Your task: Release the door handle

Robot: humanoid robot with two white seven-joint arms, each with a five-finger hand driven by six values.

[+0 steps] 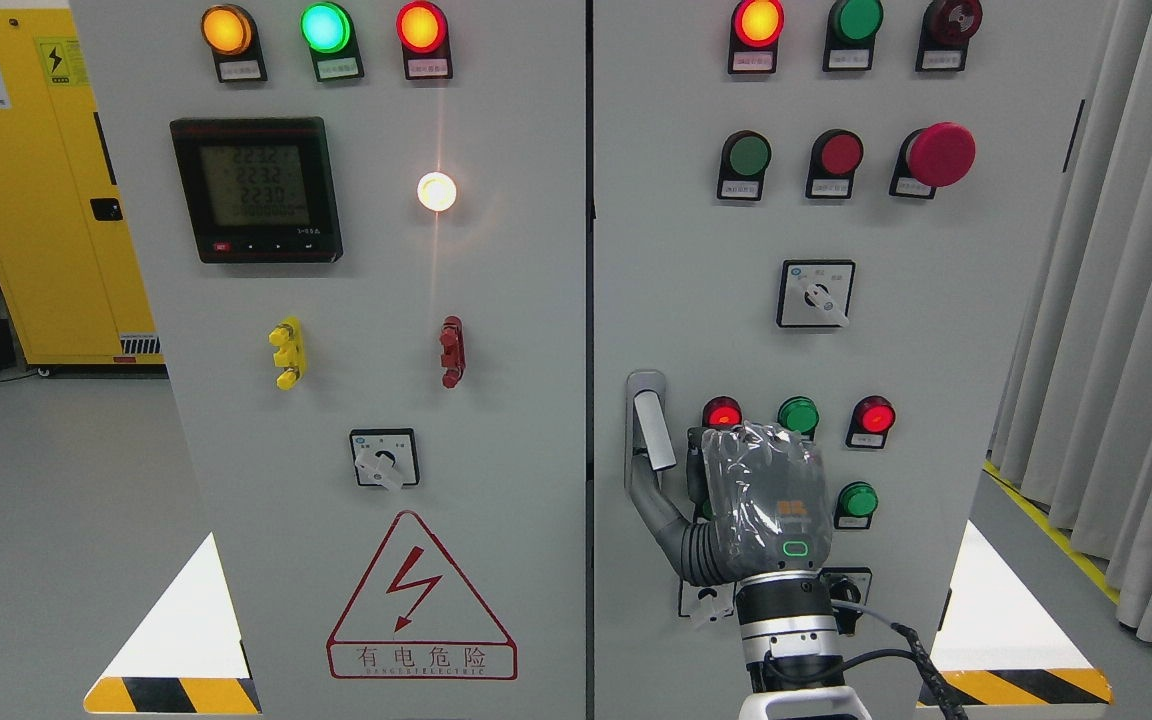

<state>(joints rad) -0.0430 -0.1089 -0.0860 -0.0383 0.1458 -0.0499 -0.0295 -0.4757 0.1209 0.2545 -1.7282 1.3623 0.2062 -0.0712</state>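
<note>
Head view shows my right hand [758,500] raised against the right-hand cabinet door [936,350], its arm coming up from the bottom edge right of the middle, the back of the hand, under a clear plastic cover, facing the camera. The door handle [650,432] sits at the far left edge of that door, just beside the seam between the two doors, and it stands tilted: a narrow grey lever in a tall recessed plate, the lever's lower end swung out to the right. That is the relation everything turns on. The handle lies up and to the left of my palm, and the one part of me reaching it is my thumb [658,510], which stretches leftward and upward from the hand and appears to touch the lower end of the lever, perhaps hooked under or behind it. My other fingers are hidden behind the back of the hand, so I cannot say whether they are curled or spread; I see nothing clasped in them, and the hand's body lies to the right of the handle, over the small red and green indicator lamps [798,414]. I judge that letting go means drawing the thumb down and to the right, away from the lever along the door face, without dragging the lever sideways. My left arm does not show anywhere.
</note>
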